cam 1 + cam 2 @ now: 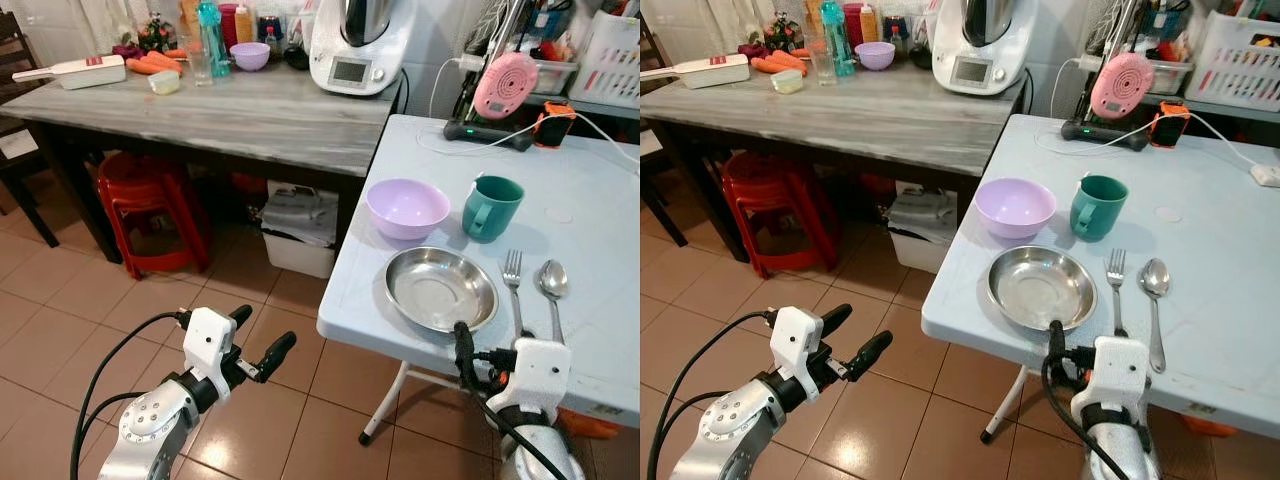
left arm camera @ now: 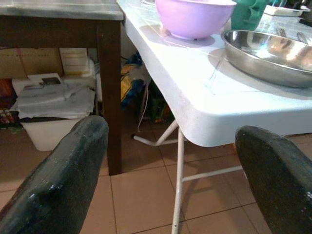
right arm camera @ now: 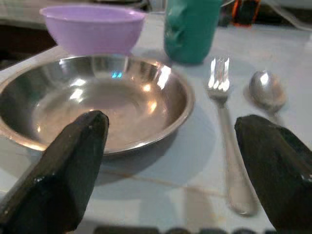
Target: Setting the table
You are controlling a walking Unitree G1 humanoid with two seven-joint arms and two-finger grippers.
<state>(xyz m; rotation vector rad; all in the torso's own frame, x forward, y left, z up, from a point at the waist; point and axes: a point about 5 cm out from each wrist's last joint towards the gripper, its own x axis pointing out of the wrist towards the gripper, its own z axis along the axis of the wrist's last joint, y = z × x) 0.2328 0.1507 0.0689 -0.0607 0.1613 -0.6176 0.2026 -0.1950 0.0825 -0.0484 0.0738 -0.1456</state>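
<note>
On the white folding table [image 1: 350,300] a steel plate [image 1: 441,288] lies near the front edge. A fork [image 1: 514,285] and a spoon [image 1: 553,290] lie side by side to its right. Behind the plate stand a purple bowl [image 1: 407,207] and a teal mug [image 1: 491,206]. My right gripper [image 3: 170,165] is open at the table's front edge, just before the plate and fork, holding nothing. My left gripper [image 1: 260,335] is open and empty over the tiled floor, left of the table and about level with its top.
A grey wooden counter [image 1: 250,120] at the back left carries a kitchen machine [image 1: 355,45], bottles, carrots and a small purple bowl [image 1: 249,56]. Under it are a red stool [image 1: 150,200] and a white bin [image 1: 298,230]. A pink fan [image 1: 505,85] and cables sit at the table's back.
</note>
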